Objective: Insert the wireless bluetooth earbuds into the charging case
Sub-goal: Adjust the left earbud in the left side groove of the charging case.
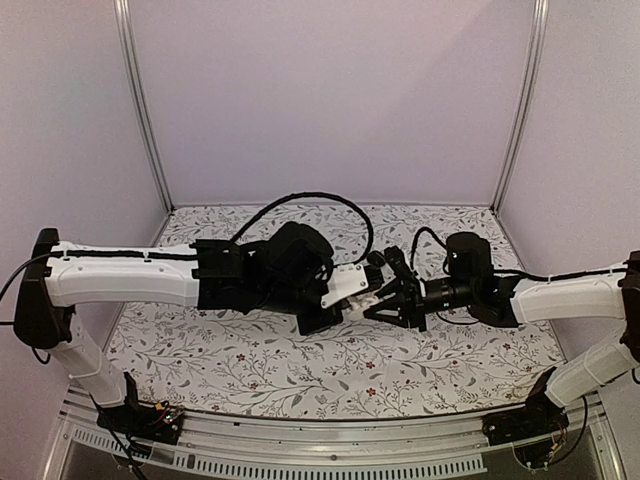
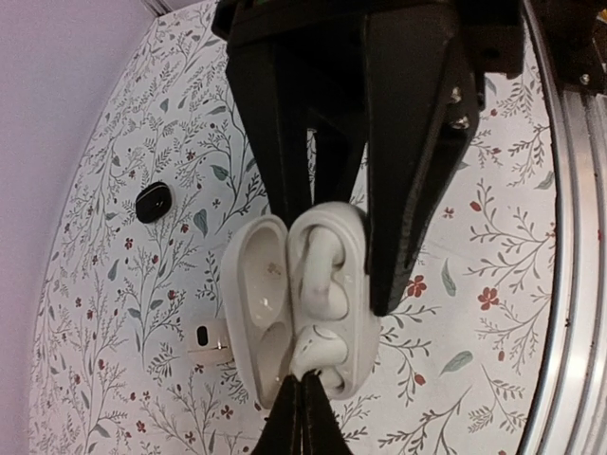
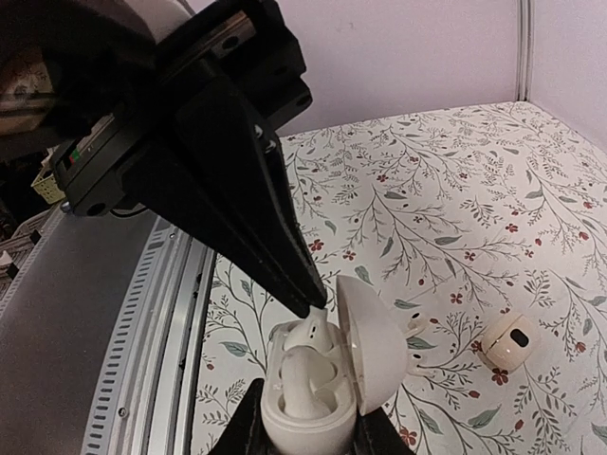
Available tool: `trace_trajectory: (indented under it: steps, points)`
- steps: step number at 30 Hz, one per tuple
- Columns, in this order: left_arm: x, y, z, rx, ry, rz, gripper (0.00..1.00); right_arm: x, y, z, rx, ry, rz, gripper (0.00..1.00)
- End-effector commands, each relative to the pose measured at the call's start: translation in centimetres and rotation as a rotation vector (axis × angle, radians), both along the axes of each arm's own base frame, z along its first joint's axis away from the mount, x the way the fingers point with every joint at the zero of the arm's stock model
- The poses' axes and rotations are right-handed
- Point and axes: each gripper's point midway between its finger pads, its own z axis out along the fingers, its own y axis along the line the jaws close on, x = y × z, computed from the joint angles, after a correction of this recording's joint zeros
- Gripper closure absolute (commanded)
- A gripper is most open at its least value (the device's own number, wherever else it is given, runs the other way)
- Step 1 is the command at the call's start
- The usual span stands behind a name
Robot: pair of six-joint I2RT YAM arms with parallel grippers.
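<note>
Your right gripper (image 3: 311,428) is squeezed onto the bottom half of the white charging case (image 2: 261,303). One finger is on each side of it. It holds the case over the middle of the table (image 1: 250,360), where your two arms meet.

The lid (image 3: 365,355) of the case is flipped open. Two white earbuds (image 2: 322,280) lie inside the bottom half, one next to the other.

Your left gripper (image 2: 302,408) is closed tight, and there is nothing between its fingers. They make one thin, pointy tip. That tip is right at one of the earbuds in the case. It looks like it touches the earbud, but you cannot tell for sure.

Two more things lie on the flowery cloth, on the far side of the case. One is a small white round thing (image 3: 507,341) with a dark spot on it. The other is a small black oval thing (image 2: 154,202). They lie apart from each other, and no gripper touches them.
</note>
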Motion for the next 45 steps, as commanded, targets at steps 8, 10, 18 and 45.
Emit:
trace_trajectory:
  steps: [8, 10, 18, 45]
  points:
    - [-1.0, -1.9, 0.2, 0.048, -0.101, -0.018, 1.0, 1.2, 1.3, 1.8, 0.029, -0.029, -0.029, 1.0]
    - [-1.3, -2.1, -0.1, 0.063, -0.112, -0.027, 1.0, 1.2, 1.3, 1.9, 0.032, -0.028, -0.027, 1.0]
    - [-2.6, -3.1, -0.5, 0.103, -0.159, -0.057, 1.0, 1.5, 1.5, 1.7, 0.031, -0.004, -0.039, 1.0]
    - [-1.4, -1.1, 2.4, 0.065, -0.201, 0.049, 0.89, 1.3, 0.3, 2.7, 0.088, -0.074, -0.09, 1.0]
